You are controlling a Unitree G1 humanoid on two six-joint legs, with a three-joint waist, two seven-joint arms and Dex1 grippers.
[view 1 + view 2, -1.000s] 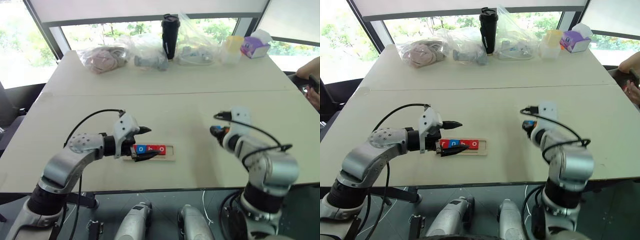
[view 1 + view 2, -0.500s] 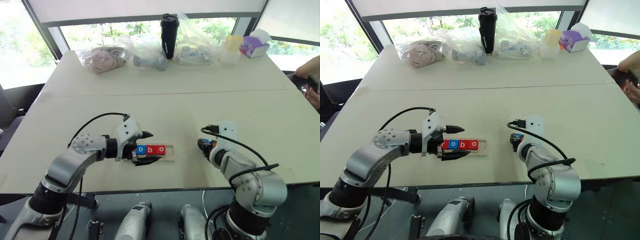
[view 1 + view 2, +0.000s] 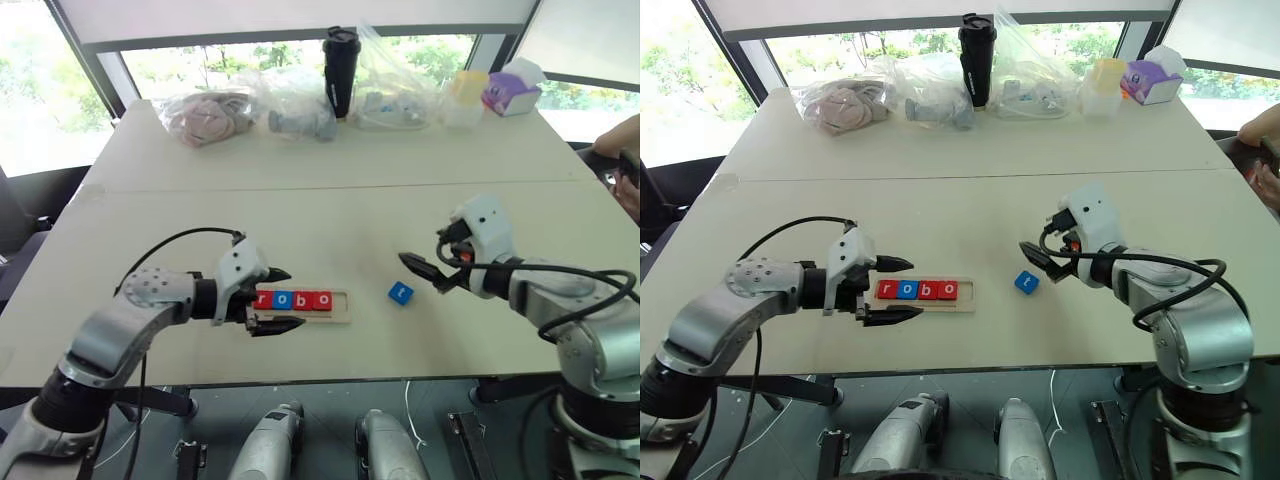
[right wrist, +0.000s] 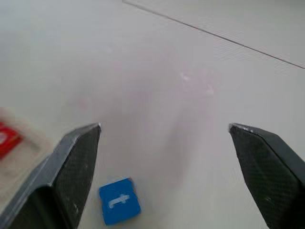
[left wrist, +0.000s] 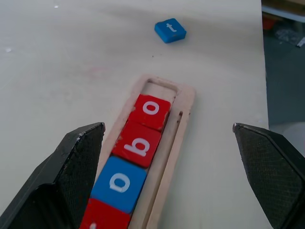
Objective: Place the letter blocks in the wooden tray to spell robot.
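Left eye view: the long pale wooden tray (image 3: 300, 303) is lying on the beige surface (image 3: 330, 230) with four small square letter tiles (image 3: 293, 299) seated in it, red r, blue o, red b, red o, and one slot is being left empty at its 3 o'clock end. The fifth tile, a blue square block with a white t (image 3: 401, 293), is lying loose at 3 o'clock of the tray, near but apart from it and turned askew.

The left gripper (image 3: 278, 299) is being held at the tray's 9 o'clock end with its jaws spread wide on either side of the tray, nothing gripped. The right gripper (image 3: 424, 273) is being held just above and at 3 o'clock of the blue t, jaws wide apart and empty.

Risks are being judged as follows: the skewed t may be caught on the thin rim if it is lowered unsquared; the seated tiles may be nudged by the left jaws; the tile may be placed rotated, so that the letter is misread.
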